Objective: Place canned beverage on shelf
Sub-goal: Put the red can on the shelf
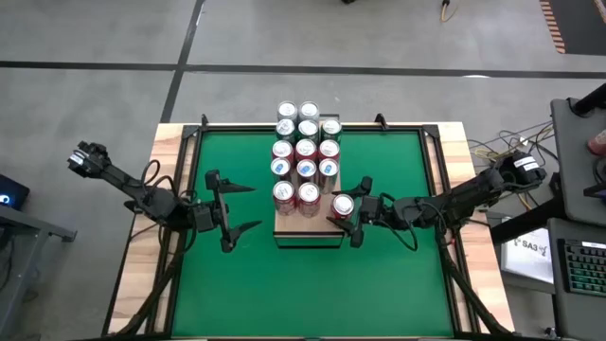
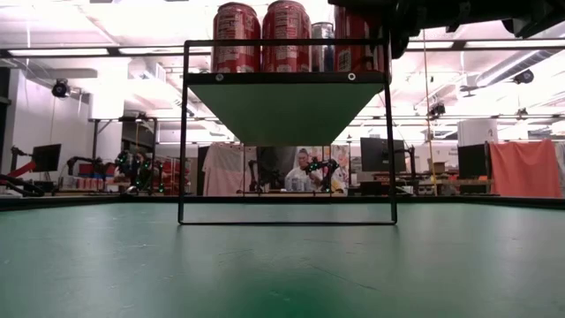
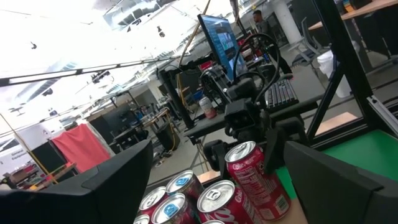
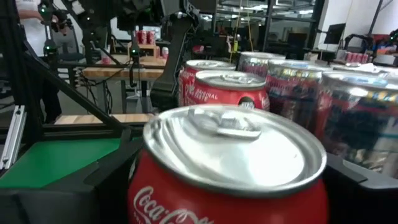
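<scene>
The right end effector (image 1: 352, 214) is open around a red can (image 1: 343, 206) at the shelf (image 1: 322, 230)'s near right corner. Next comes closing on it squarely. The left end effector (image 1: 230, 211) is waiting wide open alongside.

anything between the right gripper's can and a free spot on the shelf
Nothing visible blocks it. The red can between the right gripper's fingers already sits at the shelf's near right corner, beside the packed cans, over bare board.
</scene>
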You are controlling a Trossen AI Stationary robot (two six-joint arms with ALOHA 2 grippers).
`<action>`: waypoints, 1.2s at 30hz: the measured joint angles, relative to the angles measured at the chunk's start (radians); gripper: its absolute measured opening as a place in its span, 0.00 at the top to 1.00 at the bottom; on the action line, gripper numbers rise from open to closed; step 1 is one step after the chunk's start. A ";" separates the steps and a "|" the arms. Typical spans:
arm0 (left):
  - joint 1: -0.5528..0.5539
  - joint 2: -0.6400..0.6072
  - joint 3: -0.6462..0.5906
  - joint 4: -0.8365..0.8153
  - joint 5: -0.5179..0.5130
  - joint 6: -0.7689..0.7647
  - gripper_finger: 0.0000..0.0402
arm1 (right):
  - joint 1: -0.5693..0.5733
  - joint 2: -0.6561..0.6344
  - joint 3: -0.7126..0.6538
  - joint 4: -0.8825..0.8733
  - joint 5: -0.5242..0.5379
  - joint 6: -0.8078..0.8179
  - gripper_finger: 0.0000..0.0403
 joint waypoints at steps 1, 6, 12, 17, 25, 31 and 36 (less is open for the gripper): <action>0.000 0.000 0.000 0.000 0.000 0.002 0.14 | 0.000 -0.005 0.000 0.000 0.000 -0.002 0.19; 0.000 0.000 0.000 0.000 0.000 0.002 0.14 | 0.000 -0.025 0.000 0.000 0.000 -0.004 0.19; 0.000 0.000 0.000 0.001 0.000 0.002 0.14 | 0.000 -0.032 0.000 0.003 0.000 -0.004 0.19; 0.000 0.000 0.000 0.003 0.000 0.002 0.14 | 0.000 -0.034 0.000 0.035 0.000 -0.021 0.19; 0.000 0.000 0.000 0.005 0.000 0.002 0.14 | 0.002 -0.043 0.030 0.054 0.000 -0.073 0.19; 0.000 0.000 0.000 0.006 -0.001 0.002 0.14 | 0.007 -0.075 0.092 0.026 0.000 -0.137 0.19; 0.000 0.000 0.000 0.006 -0.001 0.001 0.14 | 0.019 -0.159 0.184 -0.194 0.000 -0.102 0.19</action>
